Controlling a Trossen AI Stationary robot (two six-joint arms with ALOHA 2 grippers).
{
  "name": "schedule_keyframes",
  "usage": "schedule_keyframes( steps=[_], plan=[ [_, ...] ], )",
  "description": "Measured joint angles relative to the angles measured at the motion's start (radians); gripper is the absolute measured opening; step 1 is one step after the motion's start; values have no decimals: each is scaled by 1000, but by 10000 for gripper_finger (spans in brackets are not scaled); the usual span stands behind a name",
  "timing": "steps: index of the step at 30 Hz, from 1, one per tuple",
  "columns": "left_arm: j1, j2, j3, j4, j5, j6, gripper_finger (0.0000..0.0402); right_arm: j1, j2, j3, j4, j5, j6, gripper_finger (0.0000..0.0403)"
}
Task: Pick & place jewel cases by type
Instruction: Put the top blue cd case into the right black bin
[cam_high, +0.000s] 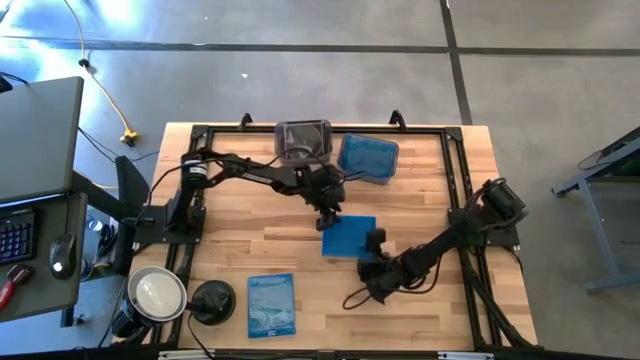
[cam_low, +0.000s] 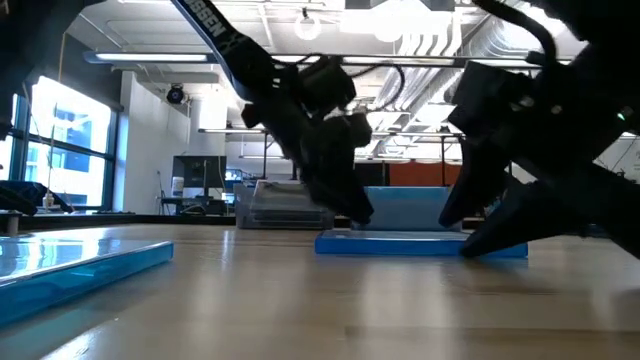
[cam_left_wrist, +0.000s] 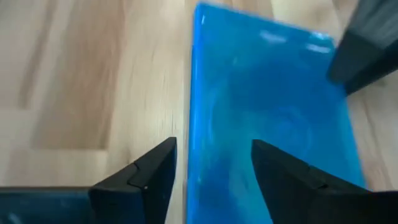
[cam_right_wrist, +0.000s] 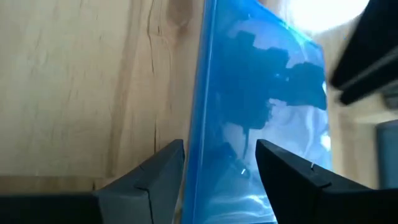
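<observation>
Wood-plank worktop (cam_high: 250, 235), dark frame round its edge. Flat on it: blue case (cam_high: 349, 237) mid-worktop, paler printed case (cam_high: 271, 304) near front edge. Two tubs (cam_high: 303, 140) side by side at back edge. Round black disc (cam_high: 212, 301) beside printed case.

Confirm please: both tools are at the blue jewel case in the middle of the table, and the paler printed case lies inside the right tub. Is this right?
Not quite. Both the left tool and the right tool are at the blue jewel case, but the paler printed case lies flat on the table near its front edge, outside any tub. The high view shows this.
</observation>
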Motion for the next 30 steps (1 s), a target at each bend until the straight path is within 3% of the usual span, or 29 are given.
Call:
schedule_keyframes(
  steps=[5, 10, 20, 26, 30],
  plan=[
    [0, 47, 4, -14, 28, -38, 216, 23, 27, 0, 3, 114, -28, 199],
    [1, 81, 6, -5, 154, -111, 216, 3, 27, 0, -5, 77, -26, 199],
    [-76, 85, 3, -20, 193, -174, 203, -31, 28, 0, -22, 52, -73, 199],
    [-102, 86, 2, -26, 200, -190, 202, -17, 30, -3, 50, 92, -205, 199],
    [-105, 87, 2, -22, 238, -218, 201, -10, 33, -4, 71, 167, -209, 199]
  ],
)
